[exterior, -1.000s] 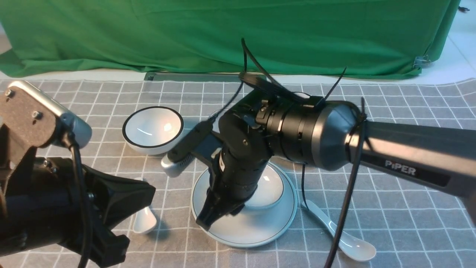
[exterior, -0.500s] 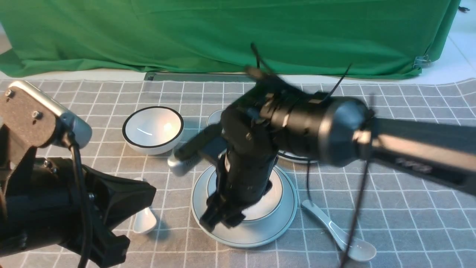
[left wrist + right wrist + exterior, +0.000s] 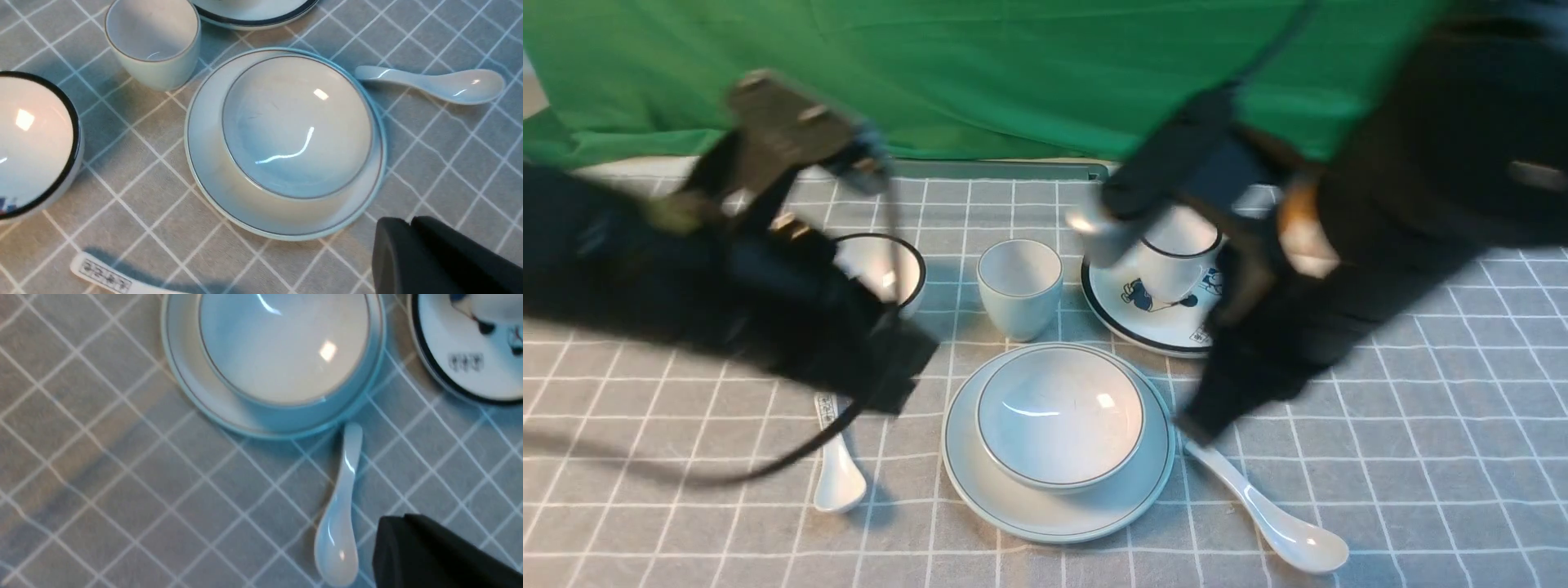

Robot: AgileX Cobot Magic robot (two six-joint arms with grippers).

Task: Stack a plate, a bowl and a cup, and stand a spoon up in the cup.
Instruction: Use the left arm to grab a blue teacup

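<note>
Left gripper point(image 3: 410, 224): jaws pressed together, nothing held. It hangs above the checked cloth point(image 3: 1421, 457), left of the plate point(image 3: 1045, 513).

Right gripper point(image 3: 402, 521): blurred, reads as one dark wedge, jaws apparently together and empty. It hangs above the spoon point(image 3: 1266, 514).

Bowl point(image 3: 1058, 416) sits centred in the plate; that layer looks done.

Cup point(image 3: 1019, 286) stands upright on the cloth just behind the plate, between the black-rimmed bowl point(image 3: 907, 265) and the cartoon plate point(image 3: 1168, 322). Likely next.

- Cup handling: glazed ceramic, rigid, light, slick, chips if knocked.
- No handle, so pinch the wall, one finger inside the rim and one outside, and lower it gently into the bowl.

Spoon lies flat, right of the plate, handle tip near its rim. Glossy and thin; best gripped mid-handle.
</note>
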